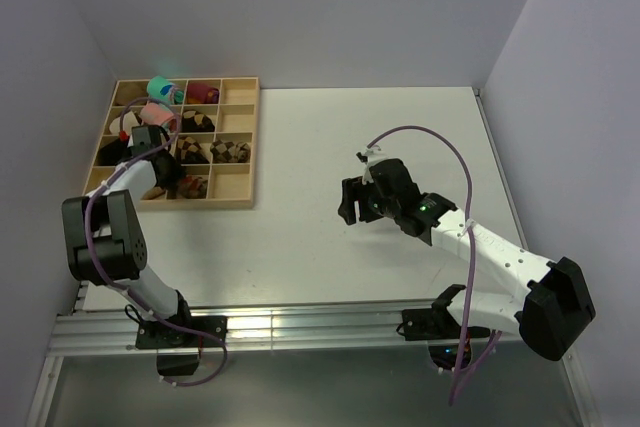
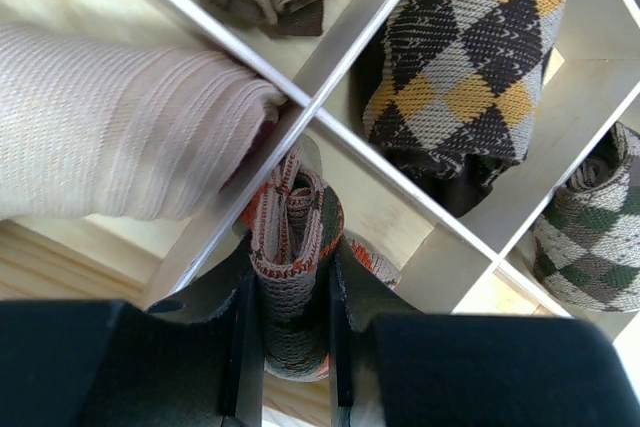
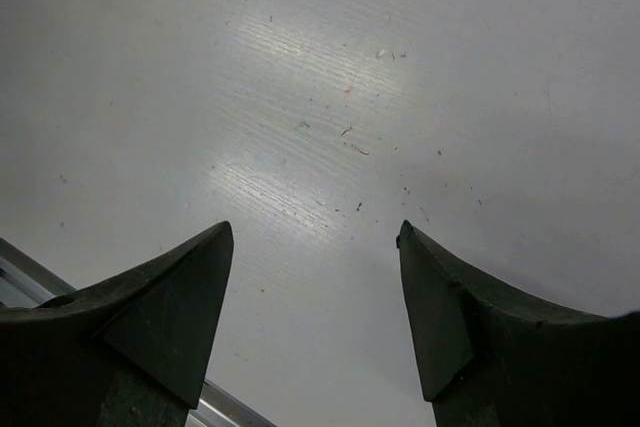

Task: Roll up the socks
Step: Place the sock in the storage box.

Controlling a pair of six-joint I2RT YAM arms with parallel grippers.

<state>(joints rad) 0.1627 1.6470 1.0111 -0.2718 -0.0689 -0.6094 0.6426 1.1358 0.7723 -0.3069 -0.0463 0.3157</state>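
The socks (image 2: pixel 293 222) are a tight tan roll with orange-red and dark diamonds. They stand in a near-row compartment of the wooden tray (image 1: pixel 236 197). My left gripper (image 2: pixel 290 292) is shut on the roll, one finger pressed against each side. From above, that gripper (image 1: pixel 166 173) reaches into the tray's front row, and part of the roll (image 1: pixel 192 187) shows beside it. My right gripper (image 1: pixel 350 203) hovers over the white table, well right of the tray. Its jaws (image 3: pixel 315 237) are open, with only bare tabletop between them.
Thin wooden dividers (image 2: pixel 330 117) wall the compartment. Neighbouring cells hold a pale ribbed roll (image 2: pixel 120 137), a yellow-and-grey argyle roll (image 2: pixel 470 57) and a green argyle roll (image 2: pixel 590 237). Pink (image 1: pixel 158 114), teal (image 1: pixel 162 89) and maroon (image 1: pixel 203 93) rolls sit further back. Grey walls enclose the table.
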